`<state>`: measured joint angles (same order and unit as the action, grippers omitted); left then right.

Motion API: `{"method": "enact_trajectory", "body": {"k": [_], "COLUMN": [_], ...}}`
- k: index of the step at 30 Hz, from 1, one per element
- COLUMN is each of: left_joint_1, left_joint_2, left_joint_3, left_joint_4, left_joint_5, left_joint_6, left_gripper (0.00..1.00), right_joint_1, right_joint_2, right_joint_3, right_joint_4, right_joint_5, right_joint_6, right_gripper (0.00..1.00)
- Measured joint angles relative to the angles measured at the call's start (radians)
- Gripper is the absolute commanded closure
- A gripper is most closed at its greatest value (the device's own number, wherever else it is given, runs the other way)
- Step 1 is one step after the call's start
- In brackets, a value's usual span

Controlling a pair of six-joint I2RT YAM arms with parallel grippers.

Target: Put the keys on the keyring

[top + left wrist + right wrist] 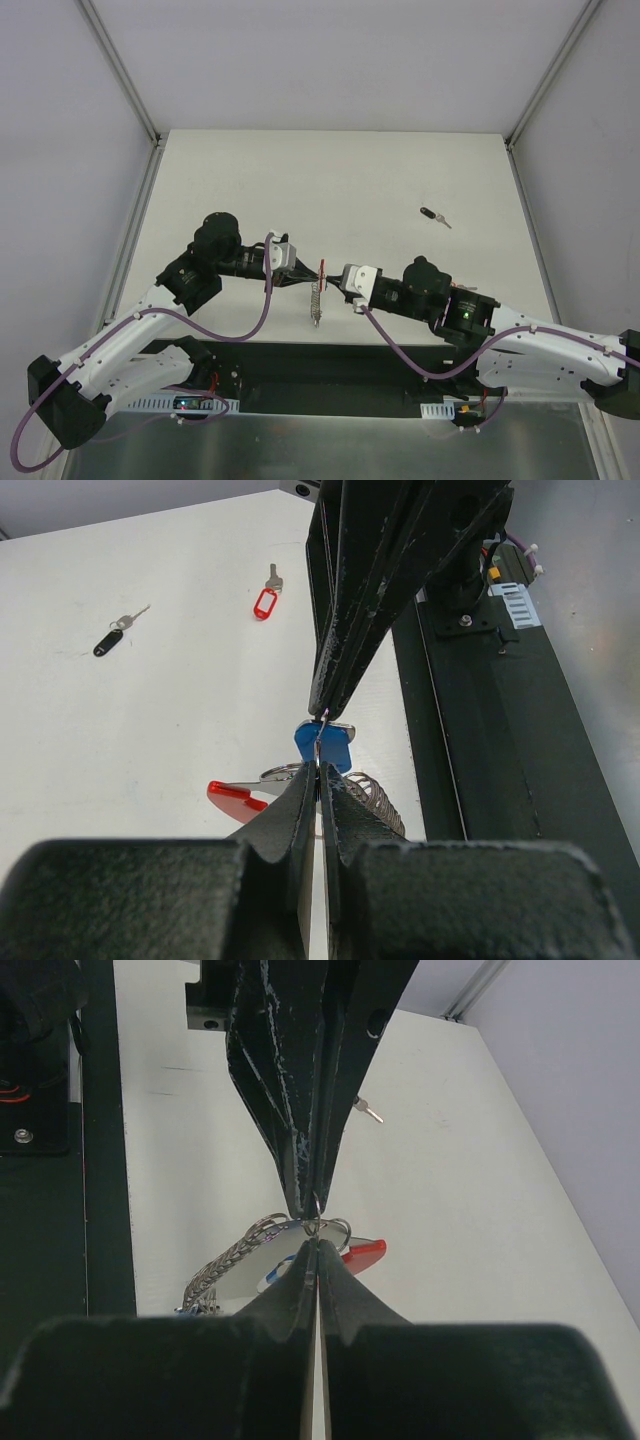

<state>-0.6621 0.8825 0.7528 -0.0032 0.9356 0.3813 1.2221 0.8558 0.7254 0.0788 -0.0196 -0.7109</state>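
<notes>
**Left gripper** point(318, 780): jaws closed, nose to nose with the right gripper point(315, 1248), which is also closed. A thin wire loop sits between the two noses.

You seem to hold the keyring point(236, 798) by its metal ring on the left and the blue-headed key point(325, 746) by its loop on the right. The tips hide the exact split, so take that as a reading, not a fact.

**Position:** in the top view the bundle sits near the middle of the table point(300, 180). The chain point(316, 302) trails toward 6 o'clock.

**Risks from here:**
- Both grips are on thin wire at the very fingertips. If you twist sideways, the wire could roll out and the key or keyring would drop.
- The tips are touching or nearly so. If you press them together they may collide and spring the loop away.
- You cannot see whether the ring's coil is parted. Forcing the key against a closed coil could flick it free.
- The weight of the chain may turn the ring in the pinch.

**Further out:** the black-headed key point(433, 215) lies at 2 o'clock, well apart. The red-tagged key point(264, 602) is at 11 o'clock in the left wrist view. Neither is on the ring yet.
</notes>
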Motion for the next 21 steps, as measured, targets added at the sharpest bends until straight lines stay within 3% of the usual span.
{"method": "enact_trajectory", "body": {"k": [21], "left_joint_1": [0.000], "left_joint_2": [0.001], "left_joint_3": [-0.002], "left_joint_4": [0.008], "left_joint_5": [0.006], "left_joint_6": [0.000], "left_gripper": [1.00], "right_joint_1": [0.001], "right_joint_2": [0.010], "right_joint_3": [0.017], "right_joint_4": [-0.004], "right_joint_5": [-0.018], "right_joint_6": [0.006], "right_gripper": [0.99]}}
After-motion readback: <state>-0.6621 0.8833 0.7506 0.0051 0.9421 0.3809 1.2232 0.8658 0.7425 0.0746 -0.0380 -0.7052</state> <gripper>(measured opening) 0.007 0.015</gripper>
